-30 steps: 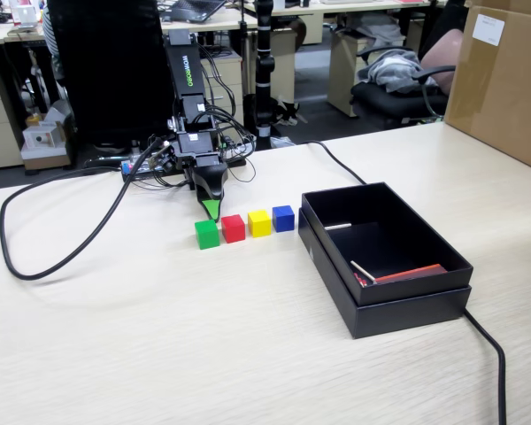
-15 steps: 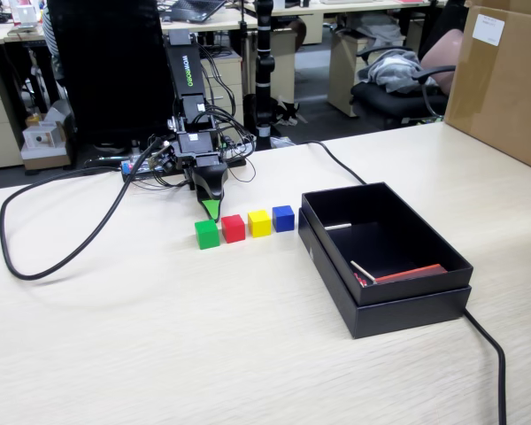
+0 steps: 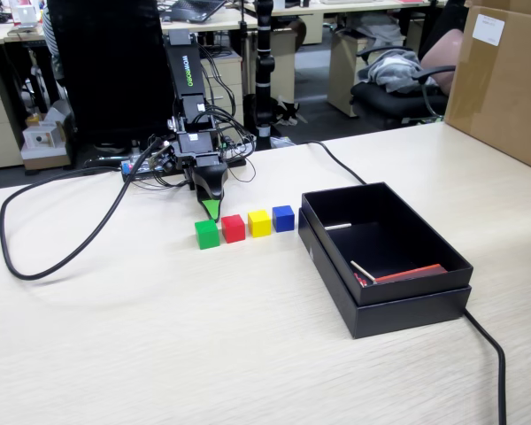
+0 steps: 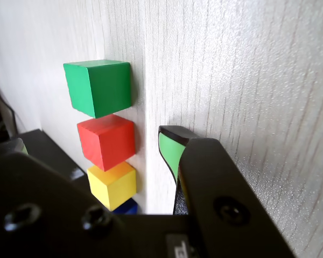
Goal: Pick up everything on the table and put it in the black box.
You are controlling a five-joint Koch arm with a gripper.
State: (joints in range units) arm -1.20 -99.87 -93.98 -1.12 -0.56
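Note:
Four cubes sit in a row on the pale table (image 3: pixel 159 336): green (image 3: pixel 207 234), red (image 3: pixel 234 228), yellow (image 3: pixel 260 223), blue (image 3: pixel 283 218). The black box (image 3: pixel 407 312) stands just right of the blue cube. My gripper (image 3: pixel 211 211) points straight down, its green tip close behind the green and red cubes and touching neither. In the wrist view one green-padded finger (image 4: pixel 169 148) stands beside the red cube (image 4: pixel 107 141), with the green (image 4: pixel 99 86), yellow (image 4: pixel 113 184) and blue (image 4: pixel 128 207) cubes in line. The other jaw is hidden. Nothing is held.
A thick black cable (image 3: pixel 35 266) loops over the table's left side, and another (image 3: pixel 491 354) runs past the box's right corner. A brown carton (image 3: pixel 504 80) stands at the far right. A flat red item (image 3: pixel 407 273) lies inside the box.

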